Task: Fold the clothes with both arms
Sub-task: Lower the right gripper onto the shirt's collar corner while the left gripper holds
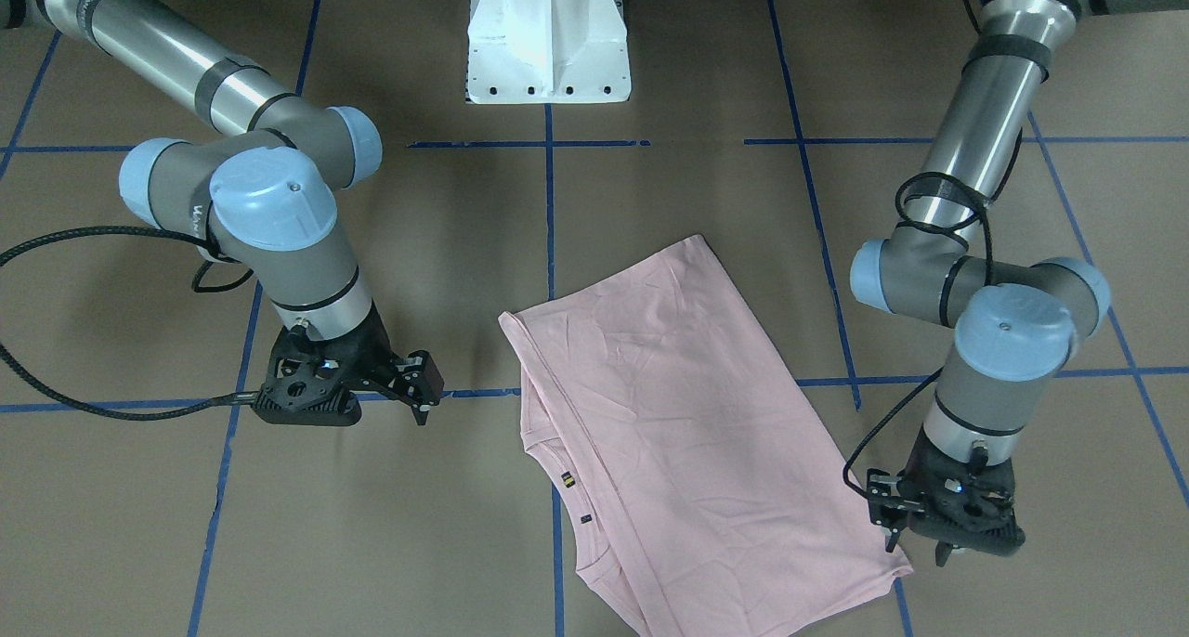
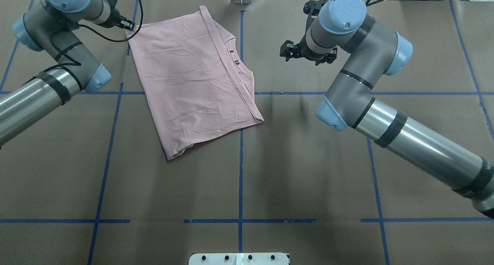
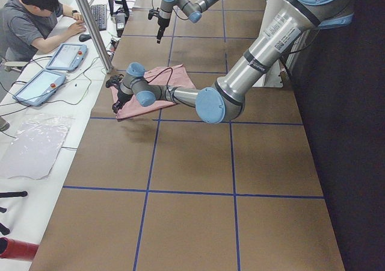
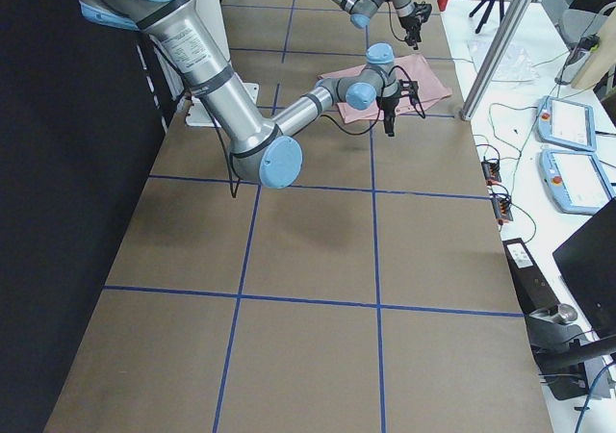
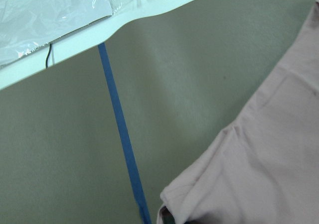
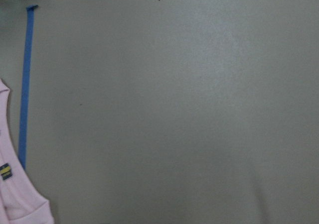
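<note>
The clothes are one pale pink T-shirt, lying flat on the brown table and folded lengthwise, with its neckline and small dark tags along one edge. The drawing is hidden. My left gripper hovers open just beside the shirt's far corner and holds nothing. The left wrist view shows that corner with no fingers in frame. My right gripper hangs open over bare table on the shirt's other side, about a hand's width from the collar. The right wrist view catches only the collar edge.
The white pedestal base stands at the robot's side of the table. Blue tape lines grid the brown surface. The far table edge with a plastic sheet lies close behind the left gripper. A person sits at a side desk with tablets.
</note>
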You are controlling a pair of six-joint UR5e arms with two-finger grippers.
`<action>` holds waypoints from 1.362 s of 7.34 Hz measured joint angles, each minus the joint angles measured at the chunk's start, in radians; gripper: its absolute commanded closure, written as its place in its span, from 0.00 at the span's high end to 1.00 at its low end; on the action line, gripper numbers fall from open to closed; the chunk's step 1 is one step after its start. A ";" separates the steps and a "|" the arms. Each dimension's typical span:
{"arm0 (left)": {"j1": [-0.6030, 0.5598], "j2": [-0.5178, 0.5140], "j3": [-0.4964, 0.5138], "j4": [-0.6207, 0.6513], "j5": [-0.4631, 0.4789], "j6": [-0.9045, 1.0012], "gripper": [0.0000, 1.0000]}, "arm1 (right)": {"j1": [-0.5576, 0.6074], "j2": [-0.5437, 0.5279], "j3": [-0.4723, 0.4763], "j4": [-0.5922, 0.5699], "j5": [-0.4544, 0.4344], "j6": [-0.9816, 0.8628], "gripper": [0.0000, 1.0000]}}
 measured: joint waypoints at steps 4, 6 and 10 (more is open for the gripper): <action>-0.022 0.069 -0.119 0.003 -0.098 0.009 1.00 | -0.155 0.144 -0.123 -0.003 -0.134 0.229 0.68; -0.021 0.070 -0.123 0.001 -0.099 0.007 1.00 | -0.185 0.156 -0.151 -0.003 -0.159 0.238 0.64; -0.019 0.071 -0.127 -0.002 -0.099 0.001 1.00 | -0.202 0.180 -0.188 0.029 -0.188 0.245 0.59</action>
